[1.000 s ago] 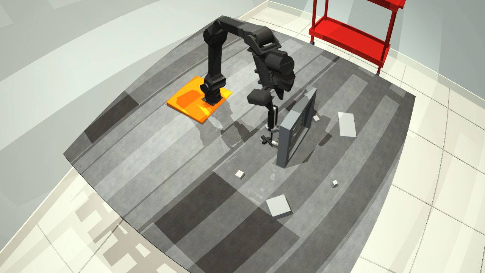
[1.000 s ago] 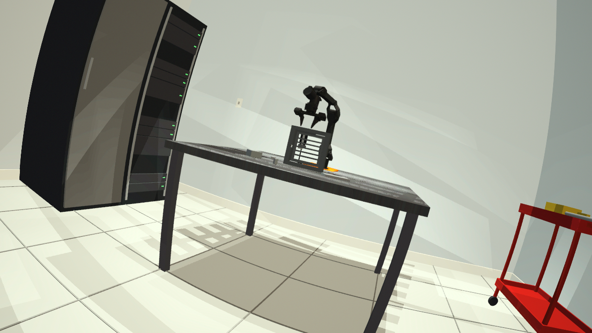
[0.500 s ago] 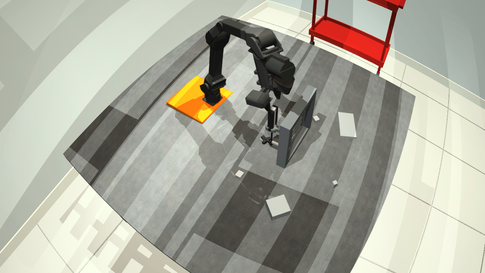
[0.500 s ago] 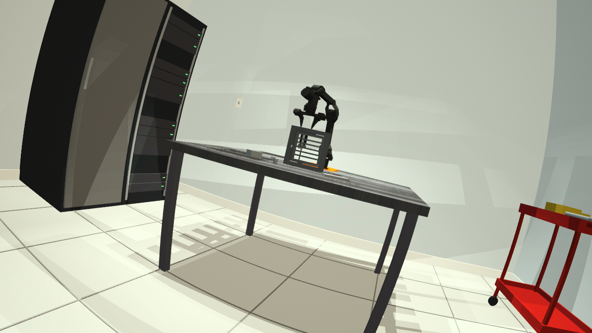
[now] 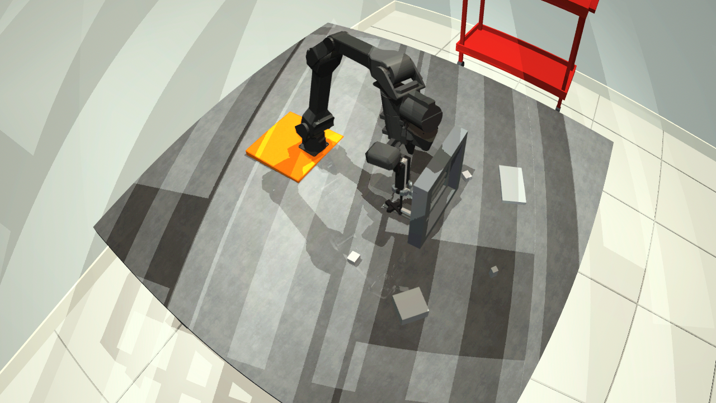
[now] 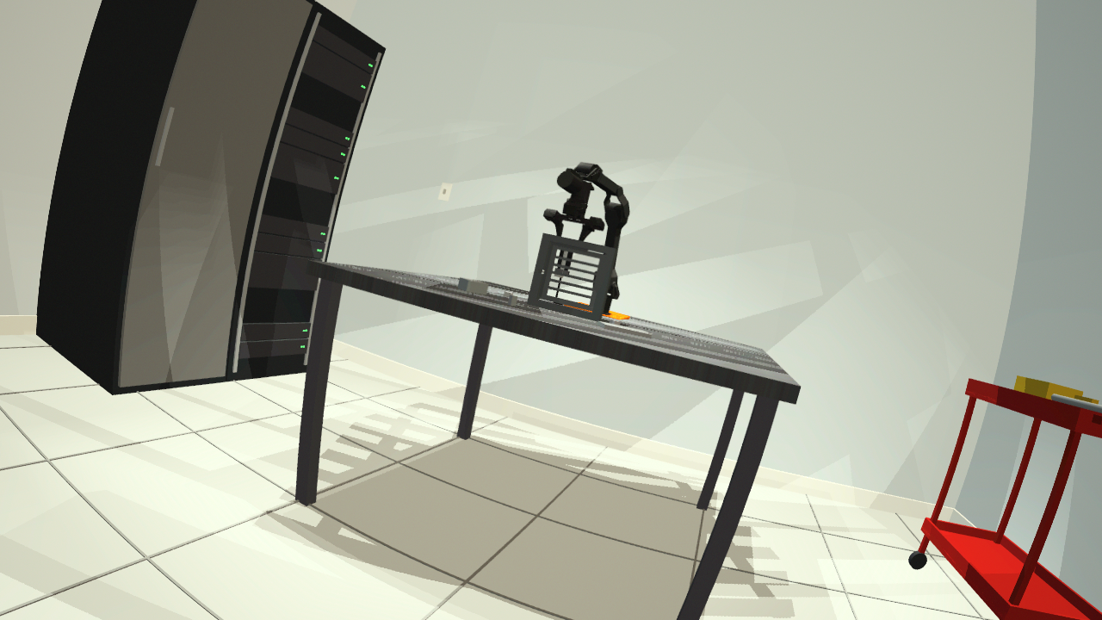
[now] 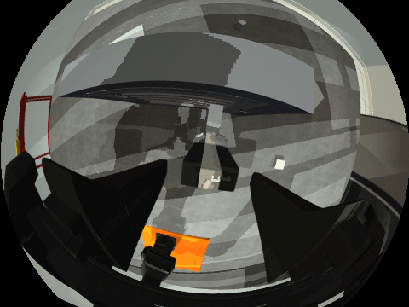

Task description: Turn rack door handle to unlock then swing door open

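Observation:
The grey rack frame [image 5: 419, 215] [image 6: 608, 281] [image 7: 192, 60] stands upright on the table. Its slatted door looks shut in the frame. The door's upright black handle [image 5: 400, 176] [image 7: 192, 168] with a pale top end stands on the arm's side of the door and does not look turned. My gripper [image 5: 407, 151] [image 6: 571, 236] [image 7: 210, 172] is open and points down over the handle. In the wrist view the handle's top lies midway between the fingertips, with a gap on each side. Whether the tips reach down beside the handle is hard to tell.
The arm's base stands on an orange plate [image 5: 285, 137] [image 7: 192, 256]. Small pale cubes [image 5: 353, 257] [image 5: 494, 269] [image 7: 279, 164] lie on both sides of the frame. A larger block [image 5: 411, 303] and a flat white plate [image 5: 512, 184] also lie on the table. A red cart [image 5: 515, 57] stands beyond it.

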Motion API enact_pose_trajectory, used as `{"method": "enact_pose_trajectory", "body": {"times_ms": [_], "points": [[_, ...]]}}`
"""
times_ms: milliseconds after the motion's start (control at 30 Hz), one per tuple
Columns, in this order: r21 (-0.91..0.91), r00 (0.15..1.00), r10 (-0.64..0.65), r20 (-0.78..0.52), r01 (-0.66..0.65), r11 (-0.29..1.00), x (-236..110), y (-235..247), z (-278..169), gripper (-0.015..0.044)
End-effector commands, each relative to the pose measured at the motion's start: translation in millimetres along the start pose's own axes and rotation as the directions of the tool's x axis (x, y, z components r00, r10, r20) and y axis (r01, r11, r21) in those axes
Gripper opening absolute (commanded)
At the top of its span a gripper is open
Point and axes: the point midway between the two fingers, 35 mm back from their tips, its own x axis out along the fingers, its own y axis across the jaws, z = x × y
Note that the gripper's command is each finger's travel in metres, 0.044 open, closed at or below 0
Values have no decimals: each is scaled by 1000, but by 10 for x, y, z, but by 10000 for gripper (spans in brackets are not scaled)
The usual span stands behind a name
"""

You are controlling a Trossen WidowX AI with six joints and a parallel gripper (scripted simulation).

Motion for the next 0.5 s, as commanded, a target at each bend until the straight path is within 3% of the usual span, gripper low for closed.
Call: {"method": "enact_pose_trajectory", "body": {"times_ms": [0, 467], "points": [[2, 1000, -4, -30, 4, 1000, 100, -4, -3, 296], [-1, 995, -12, -94, 12, 1000, 324, -1, -19, 296]]}}
